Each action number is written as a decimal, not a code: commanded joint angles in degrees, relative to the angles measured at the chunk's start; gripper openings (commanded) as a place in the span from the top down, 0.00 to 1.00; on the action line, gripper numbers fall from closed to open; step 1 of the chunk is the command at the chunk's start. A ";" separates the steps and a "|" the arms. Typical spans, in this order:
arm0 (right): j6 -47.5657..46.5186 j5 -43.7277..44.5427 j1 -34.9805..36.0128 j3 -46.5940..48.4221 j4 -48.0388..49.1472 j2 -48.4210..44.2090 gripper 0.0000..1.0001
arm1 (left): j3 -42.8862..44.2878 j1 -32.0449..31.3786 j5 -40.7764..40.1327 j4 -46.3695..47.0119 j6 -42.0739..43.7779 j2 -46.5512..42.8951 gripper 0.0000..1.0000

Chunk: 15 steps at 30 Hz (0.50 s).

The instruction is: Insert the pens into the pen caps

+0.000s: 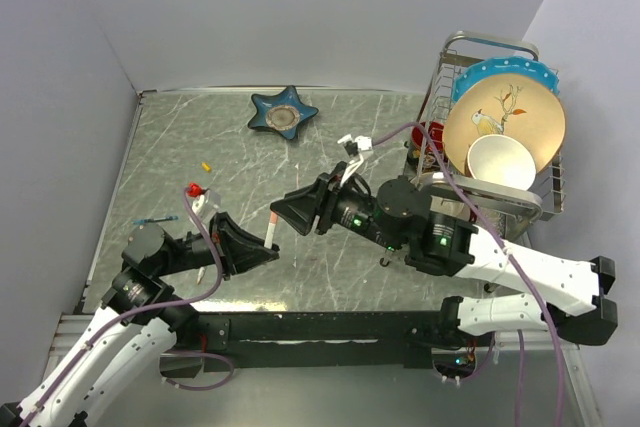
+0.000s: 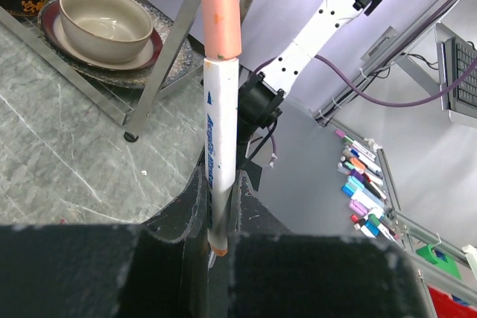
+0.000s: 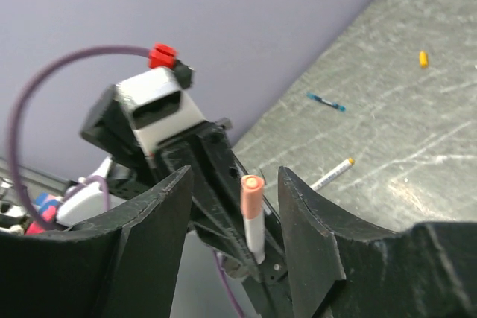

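Note:
My left gripper [image 1: 268, 247] is shut on a white pen [image 1: 271, 236] and holds it upright above the table. In the left wrist view the pen [image 2: 221, 147] stands between the closed jaws of the left gripper [image 2: 221, 188]. A red-orange cap [image 2: 220, 5] sits on its top end. My right gripper [image 1: 280, 210] is open. In the right wrist view the right gripper [image 3: 235, 178] has a jaw on each side of the capped pen's cap [image 3: 251, 196], not touching it. A second white pen [image 3: 332, 174] lies on the table. The yellow cap [image 1: 207, 166] [image 3: 423, 58] lies alone at the far left.
A dish rack [image 1: 545, 197] with plates and a white bowl [image 1: 500, 162] stands at the right. A blue star-shaped dish [image 1: 284, 114] is at the back. A thin blue stick [image 1: 155, 219] lies near the left wall. Purple cables run along both arms.

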 commanded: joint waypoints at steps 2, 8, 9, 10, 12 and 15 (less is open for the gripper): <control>-1.21 -1.06 0.23 3.57 0.39 1.68 0.46 | 1.82 0.19 2.00 1.03 1.05 -0.34 0.99; -0.69 -0.36 0.93 3.57 0.30 2.82 0.54 | 1.99 0.28 2.18 0.77 1.14 -0.07 0.99; -0.77 -0.27 1.02 3.49 0.21 2.91 0.58 | 1.99 0.19 2.18 0.77 1.05 0.01 0.99; -0.60 -0.09 1.20 3.40 0.13 3.00 0.60 | 1.99 0.19 2.09 0.77 1.05 0.10 0.99; -0.51 -0.09 1.46 2.61 -0.05 3.17 0.64 | 2.17 0.19 2.35 0.86 0.97 0.37 0.99; 0.02 -0.18 1.81 0.16 -0.14 2.74 0.70 | 2.34 0.19 2.70 1.21 0.70 0.45 0.99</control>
